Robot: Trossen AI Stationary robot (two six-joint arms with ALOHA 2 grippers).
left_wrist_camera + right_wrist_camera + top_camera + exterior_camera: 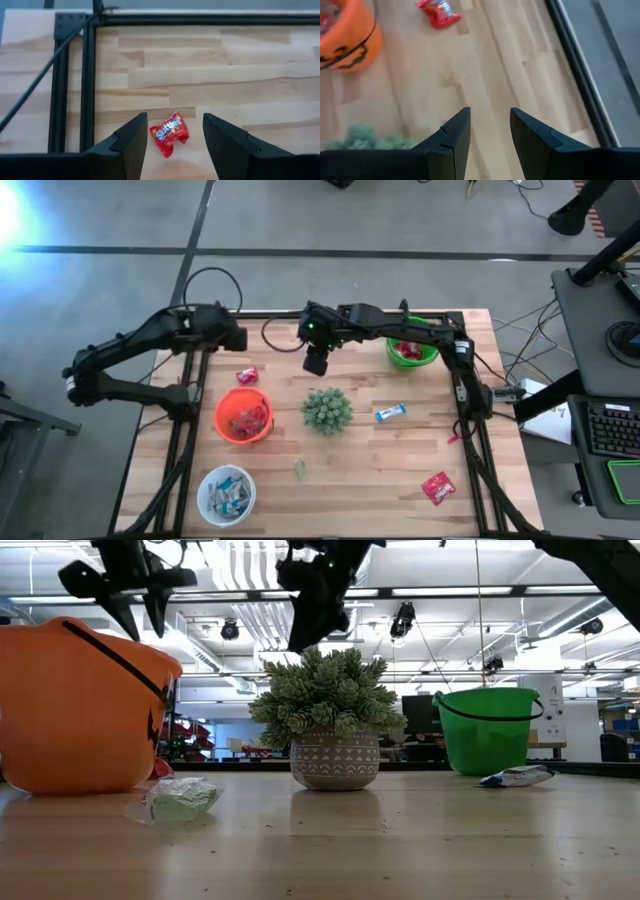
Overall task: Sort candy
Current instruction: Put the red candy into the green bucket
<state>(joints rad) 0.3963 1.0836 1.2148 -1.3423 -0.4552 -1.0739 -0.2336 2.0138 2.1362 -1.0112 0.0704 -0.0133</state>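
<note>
The candy is partly sorted, as far as the high view shows. Red packets fill the orange bucket [243,417], blue-and-white bars lie in the white bowl [226,493], and a few red pieces sit in the green bucket [411,351].

Four pieces are loose on the table [370,470]. One red packet [247,376] lies just beyond the orange bucket, near the far left part of the wood. A blue-and-white bar [390,413] rests to the right of the potted plant [327,409]. A second red packet [438,487] lies well apart near the front right corner, and a small pale green piece [300,469] sits in front of the plant. My judgement is that the job is past its middle, with these four left.

The left gripper [172,142] hangs over the far left of the table, above that first red packet; in the left wrist view the packet shows between its two fingers, which stand spread and touch nothing. It looks placed for a descent on that packet, though that is only a guess.

The right gripper [490,135] hovers above the far middle of the table, between the green bucket and the left arm, its arm stretched across from the right side. Its fingers stand apart with nothing between them
</note>
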